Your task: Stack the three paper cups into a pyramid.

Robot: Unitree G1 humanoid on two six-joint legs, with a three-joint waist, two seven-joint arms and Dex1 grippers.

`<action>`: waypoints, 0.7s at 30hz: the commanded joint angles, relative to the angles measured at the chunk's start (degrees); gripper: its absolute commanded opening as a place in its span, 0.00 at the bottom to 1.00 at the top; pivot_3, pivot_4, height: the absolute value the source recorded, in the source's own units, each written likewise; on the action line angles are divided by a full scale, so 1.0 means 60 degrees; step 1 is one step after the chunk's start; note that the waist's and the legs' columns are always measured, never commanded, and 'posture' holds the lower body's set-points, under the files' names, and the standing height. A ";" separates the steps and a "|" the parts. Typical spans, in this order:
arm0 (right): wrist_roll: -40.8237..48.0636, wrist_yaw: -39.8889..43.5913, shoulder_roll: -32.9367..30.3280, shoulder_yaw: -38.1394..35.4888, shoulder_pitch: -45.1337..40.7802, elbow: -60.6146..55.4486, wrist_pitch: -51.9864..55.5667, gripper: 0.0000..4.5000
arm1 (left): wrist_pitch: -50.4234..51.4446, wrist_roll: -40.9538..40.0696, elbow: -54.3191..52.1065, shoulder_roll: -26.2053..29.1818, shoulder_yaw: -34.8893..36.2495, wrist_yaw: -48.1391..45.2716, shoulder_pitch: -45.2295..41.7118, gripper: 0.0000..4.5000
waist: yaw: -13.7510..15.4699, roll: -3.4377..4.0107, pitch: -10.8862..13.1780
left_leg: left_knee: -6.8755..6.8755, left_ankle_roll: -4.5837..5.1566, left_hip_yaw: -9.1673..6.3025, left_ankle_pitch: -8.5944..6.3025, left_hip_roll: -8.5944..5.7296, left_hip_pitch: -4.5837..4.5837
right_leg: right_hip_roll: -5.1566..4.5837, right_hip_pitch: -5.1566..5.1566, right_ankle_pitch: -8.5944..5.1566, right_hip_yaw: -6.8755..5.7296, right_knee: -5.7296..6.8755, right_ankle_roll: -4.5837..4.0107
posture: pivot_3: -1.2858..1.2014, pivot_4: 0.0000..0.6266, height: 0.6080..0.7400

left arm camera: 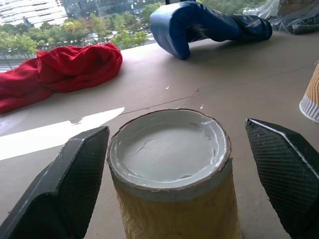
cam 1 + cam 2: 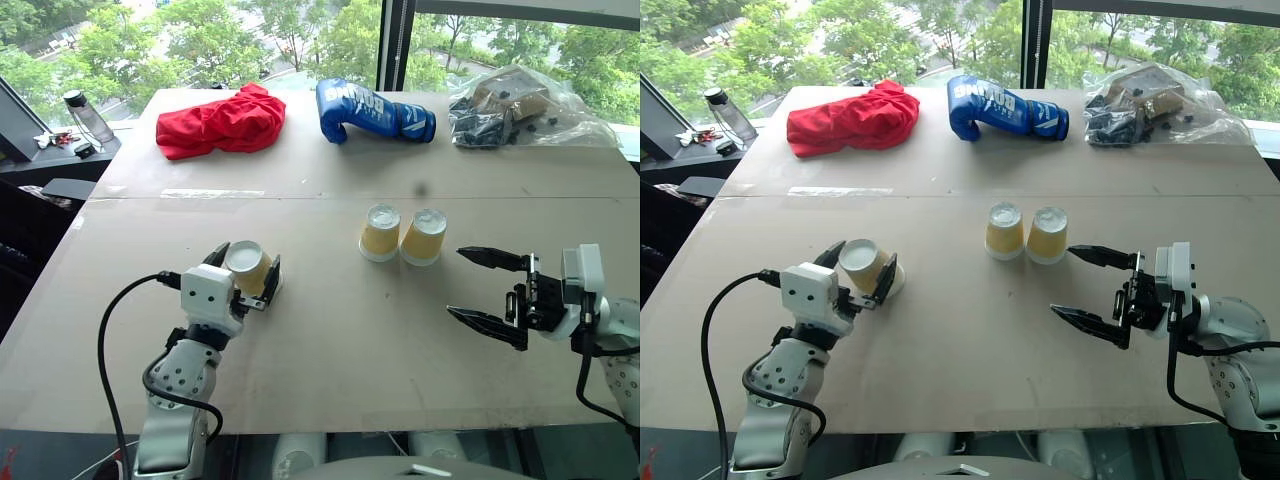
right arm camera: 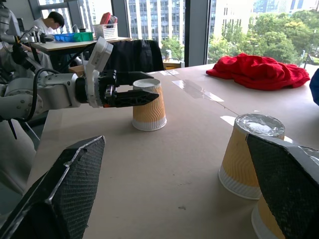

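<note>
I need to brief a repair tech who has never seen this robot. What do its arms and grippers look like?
Both arms are silver-grey metal with perforated rounded joint housings, and a loose black cable loops along each. Each wrist carries a boxy white block. The left gripper and right gripper each have two black, pointed, wedge-shaped fingers with cross-hatched textured inner faces.

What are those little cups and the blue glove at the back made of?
The three cups look like paper: matte tan ribbed walls, white rims and bases, one base creased in the left wrist view. The blue boxing glove looks like shiny leather or vinyl, judging by its smooth sheen; which one, I can't tell.
</note>
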 commanded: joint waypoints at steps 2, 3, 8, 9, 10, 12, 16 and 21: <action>0.0166 -0.0044 0.0023 -0.0178 -0.0044 -0.0297 -0.0071 1.00 | -0.0097 -0.0147 -0.0016 0.0029 -0.0010 -0.0077 -0.0031 0.94 | 0.0000 0.0000 0.0000 | 0.0000 0.0000 0.0000 0.0000 -0.0001 0.0000 | 0.0000 0.0000 0.0000 0.0000 0.0000 0.0000 | 0.52 0.24 1.00; 0.0165 -0.0048 0.0020 -0.0175 -0.0048 -0.0301 -0.0066 1.00 | -0.0092 -0.0180 -0.0002 0.0013 -0.0007 -0.0075 -0.0031 0.88 | 0.0000 0.0000 0.0000 | 0.0000 0.0000 0.0000 0.0000 0.0000 0.0000 | 0.0000 0.0000 0.0000 0.0000 0.0000 0.0000 | 0.52 0.24 1.00; 0.0141 -0.0065 0.0011 -0.0152 -0.0110 -0.0295 -0.0059 1.00 | -0.0113 -0.0150 0.0066 0.0015 0.0049 0.0006 -0.0024 0.56 | 0.0001 0.0000 0.0000 | 0.0000 0.0000 0.0000 0.0000 0.0000 -0.0001 | -0.0001 0.0000 0.0000 -0.0001 -0.0001 0.0000 | 0.52 0.24 1.00; 0.0128 -0.0060 0.0011 -0.0142 -0.0122 -0.0285 -0.0068 1.00 | -0.0132 -0.0123 0.0078 0.0018 0.0070 0.0035 -0.0028 0.56 | 0.0000 0.0000 0.0000 | 0.0000 0.0000 0.0000 0.0000 0.0000 -0.0001 | 0.0000 0.0000 0.0000 -0.0001 -0.0001 0.0000 | 0.52 0.24 1.00; 0.0117 -0.0060 0.0012 -0.0133 -0.0128 -0.0279 -0.0073 1.00 | -0.0156 -0.0119 0.0082 0.0019 0.0094 0.0054 -0.0049 0.56 | 0.0001 0.0000 0.0000 | 0.0000 0.0000 0.0000 0.0000 -0.0001 -0.0001 | -0.0001 0.0000 0.0000 0.0000 -0.0001 0.0000 | 0.52 0.24 1.00; 0.0102 -0.0065 0.0016 -0.0131 -0.0122 -0.0277 -0.0082 1.00 | -0.0096 -0.0168 0.0022 0.0036 0.0145 0.0097 -0.0211 0.56 | 0.0001 0.0000 0.0000 | 0.0000 0.0000 -0.0001 0.0000 0.0000 -0.0001 | 0.0000 0.0000 0.0000 -0.0001 -0.0001 0.0000 | 0.52 0.24 1.00; 0.0164 -0.0219 0.0025 -0.0368 0.0002 -0.0288 -0.0089 1.00 | 0.0931 -0.0406 -0.0152 0.0381 0.0077 0.0086 -0.1933 0.56 | 0.0099 -0.0003 0.0002 | 0.0001 0.0000 -0.0008 0.0000 -0.0002 -0.0002 | 0.0000 0.0001 0.0000 -0.0010 0.0000 0.0000 | 0.52 0.24 1.00; 0.0364 -0.0626 0.0171 -0.0920 0.0189 -0.0083 -0.0133 1.00 | 0.2840 -0.1170 0.0706 0.0962 -0.0409 -0.0718 -0.5679 0.56 | 0.0211 -0.0003 0.0001 | 0.0025 -0.0001 -0.0044 0.0001 -0.0021 -0.0017 | 0.0004 0.0014 0.0003 -0.0049 0.0008 0.0004 | 0.52 0.24 1.00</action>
